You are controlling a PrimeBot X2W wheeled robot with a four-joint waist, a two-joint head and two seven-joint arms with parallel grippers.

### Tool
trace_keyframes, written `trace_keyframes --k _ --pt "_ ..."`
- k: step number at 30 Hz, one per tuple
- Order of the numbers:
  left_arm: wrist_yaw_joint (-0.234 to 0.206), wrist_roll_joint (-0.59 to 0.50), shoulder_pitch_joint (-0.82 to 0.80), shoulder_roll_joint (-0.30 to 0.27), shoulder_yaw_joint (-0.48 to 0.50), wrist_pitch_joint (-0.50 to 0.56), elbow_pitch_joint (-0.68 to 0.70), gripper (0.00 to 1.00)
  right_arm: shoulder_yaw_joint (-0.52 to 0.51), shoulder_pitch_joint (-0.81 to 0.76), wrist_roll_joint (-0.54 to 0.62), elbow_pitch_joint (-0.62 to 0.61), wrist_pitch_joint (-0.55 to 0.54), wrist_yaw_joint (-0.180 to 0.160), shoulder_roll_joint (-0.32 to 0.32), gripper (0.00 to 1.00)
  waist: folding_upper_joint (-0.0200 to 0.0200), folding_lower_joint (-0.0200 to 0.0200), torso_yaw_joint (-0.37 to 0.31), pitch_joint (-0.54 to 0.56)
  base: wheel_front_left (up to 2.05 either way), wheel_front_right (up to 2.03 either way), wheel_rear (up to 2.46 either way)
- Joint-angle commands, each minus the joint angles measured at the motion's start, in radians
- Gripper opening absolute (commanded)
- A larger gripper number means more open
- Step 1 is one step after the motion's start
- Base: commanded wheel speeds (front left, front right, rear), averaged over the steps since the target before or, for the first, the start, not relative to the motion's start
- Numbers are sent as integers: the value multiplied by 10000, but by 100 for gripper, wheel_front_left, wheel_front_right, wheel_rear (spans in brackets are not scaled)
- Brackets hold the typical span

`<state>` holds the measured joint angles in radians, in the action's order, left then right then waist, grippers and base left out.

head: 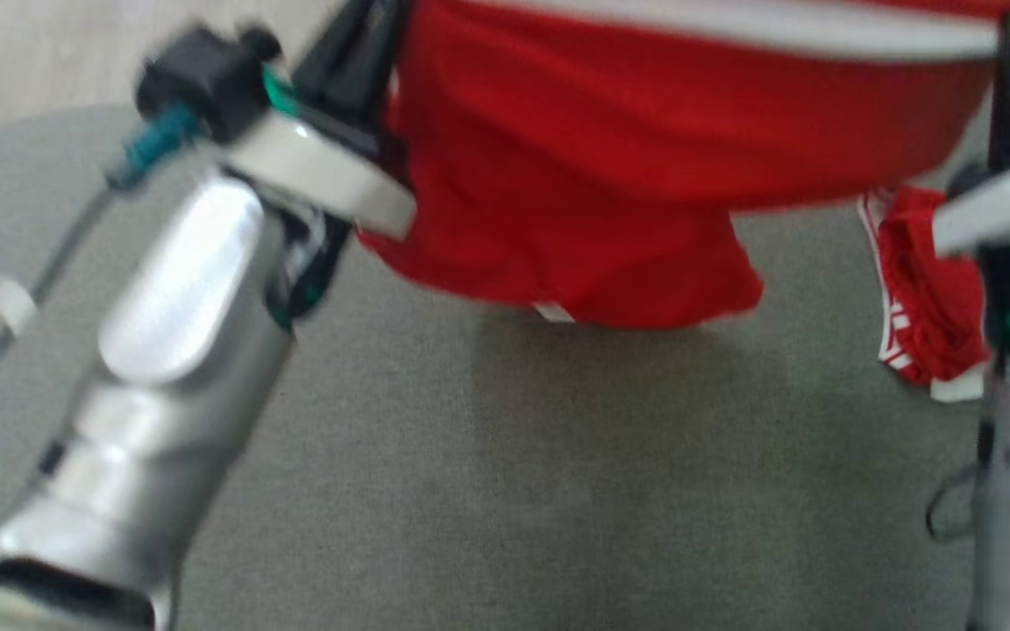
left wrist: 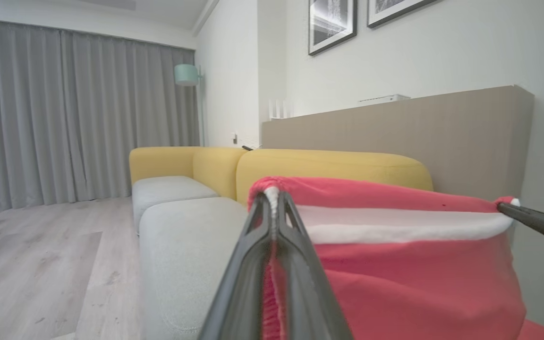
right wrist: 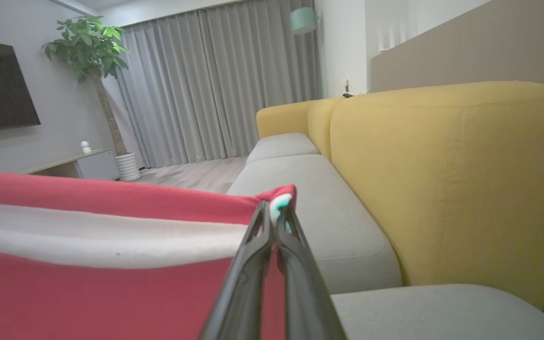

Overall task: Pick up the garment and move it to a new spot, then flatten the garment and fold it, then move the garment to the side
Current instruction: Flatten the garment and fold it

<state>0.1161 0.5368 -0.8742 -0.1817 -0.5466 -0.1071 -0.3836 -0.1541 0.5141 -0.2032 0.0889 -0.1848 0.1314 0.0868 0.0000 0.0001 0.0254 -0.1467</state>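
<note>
A red shirt hangs between the left hand [left wrist: 274,196] and the right hand [right wrist: 274,208], each pinched tight on a corner of the white band [left wrist: 395,225], over the grey sofa seat [head: 505,473]; I think this is the carrying step, and next comes laying it flat.

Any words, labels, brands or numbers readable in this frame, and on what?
None can be read.
The white tag at the lower edge of the red garment is too blurred to read.
The framed pictures on the wall show no legible lettering.
</note>
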Motion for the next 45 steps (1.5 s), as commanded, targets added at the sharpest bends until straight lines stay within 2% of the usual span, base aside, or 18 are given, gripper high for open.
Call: trace_keyframes --k 1,6,7,8,9,13,16,21,26,31,35,39,45 --pt "37 -24 -1110 -367 515 -67 -52 0 406 1073 -68 -59 -55 -7 119 0 0 -1 -180 -657 0 0 0" --pt "82 -205 -3106 -653 775 -444 -1566 0 810 3759 -9 1507 589 -7 160 0 0 -1 -631 -1531 0 0 0" --pt "82 -205 -3106 -653 775 -444 -1566 0 810 3759 -9 1507 589 -7 160 0 0 -1 -631 -1531 0 0 0" --pt "90 -246 -3905 -675 927 -773 -2139 0 857 4808 70 2302 1092 -7 92 0 0 -1 -757 -1791 0 0 0" --pt "90 -246 -3905 -675 927 -773 -2139 0 857 4808 70 2302 1092 -7 92 0 0 -1 -757 -1791 0 0 0" --pt "112 -259 -4893 -556 1061 -1305 -3079 0 968 6009 289 3861 1963 -7 -3 0 0 -1 -855 -2006 0 0 0" --pt "135 -110 -4837 -358 844 -1478 -3419 0 1329 6031 460 4808 2370 -7 50 0 0 -1 -827 -2006 0 0 0" --pt "142 709 -3545 -283 -648 -1536 -3120 0 2089 5205 436 6087 2442 -7 564 0 0 -1 -629 -1819 0 0 0" --pt "144 1687 -1780 -859 -2681 -1543 -2454 0 3291 4021 -85 7084 1516 -7 1389 0 0 -1 -384 -1400 0 0 0" --pt "144 2763 -339 -1651 -4216 -1544 -1736 0 4848 2949 -1203 6991 524 -7 2365 0 0 -1 -288 -791 0 0 0" --pt "145 3089 376 -2184 -5220 -1539 -1309 0 6006 2101 -2391 6404 -401 -7 3258 0 0 -1 -295 -259 0 0 0" --pt "145 3320 873 -2376 -5661 -1540 -1095 0 6722 1324 -3535 5581 -1273 -7 4082 0 0 -1 -360 263 0 0 0" --pt "38 3515 1683 -2482 -5839 -1542 -732 0 6947 44 -4734 4286 -1976 -7 4894 0 0 -1 -518 1050 0 0 0"
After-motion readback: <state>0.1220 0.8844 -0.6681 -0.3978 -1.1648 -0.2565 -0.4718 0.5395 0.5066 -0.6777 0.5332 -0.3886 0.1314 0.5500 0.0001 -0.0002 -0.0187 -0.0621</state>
